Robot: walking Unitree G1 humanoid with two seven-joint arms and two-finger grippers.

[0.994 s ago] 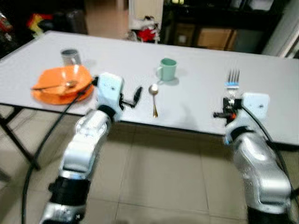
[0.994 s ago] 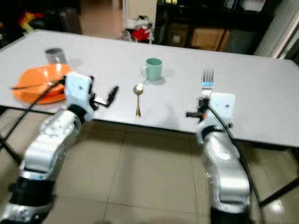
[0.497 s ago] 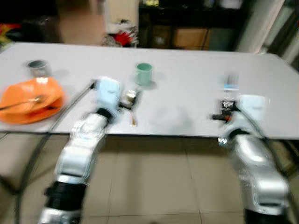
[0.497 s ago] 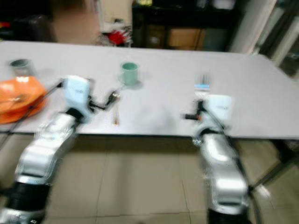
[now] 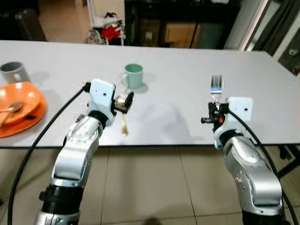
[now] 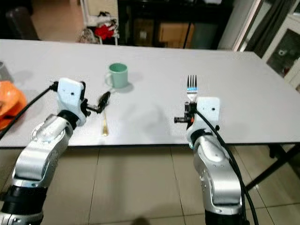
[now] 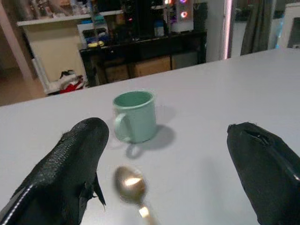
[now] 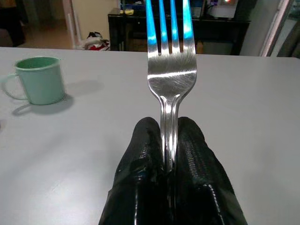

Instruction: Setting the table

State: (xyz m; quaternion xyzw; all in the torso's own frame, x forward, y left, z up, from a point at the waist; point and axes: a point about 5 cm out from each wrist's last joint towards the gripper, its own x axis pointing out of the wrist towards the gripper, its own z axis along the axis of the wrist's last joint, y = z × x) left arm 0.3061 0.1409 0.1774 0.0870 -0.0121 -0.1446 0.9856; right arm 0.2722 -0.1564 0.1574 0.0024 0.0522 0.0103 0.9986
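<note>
R arm bent up from below the table edge, wrist above tabletop, right gripper (image 8: pixel 169 140) pointing fwd across the white table (image 5: pixel 178 70). Fingers (image 8: pixel 145 145) pinched tight on the handle of a fork (image 8: pixel 170 61), tines sticking out straight ahead of the fingertips, fork held roughly level well above the table surface.

L arm in similar pose, elbow low, forearm rising to the near edge, left gripper (image 7: pixel 168 164) aimed fwd over the table w/ fingers (image 7: pixel 70 168) spread wide, nothing between them. Spoon (image 7: pixel 131 185) lies on the table under/between the spread fingers, bowl end pointing away from the gripper, handle running back toward the table edge; not touching either finger as far as visible. Green mug (image 7: pixel 136 116) stands upright just beyond the spoon bowl, ahead of the gripper, handle on its left-finger side.

Orange plate (image 5: pixel 21 110) well off to the L gripper's left, w/ another spoon (image 5: pixel 9 110) lying in it; grey cup (image 5: pixel 11 71) just beyond the plate.
</note>
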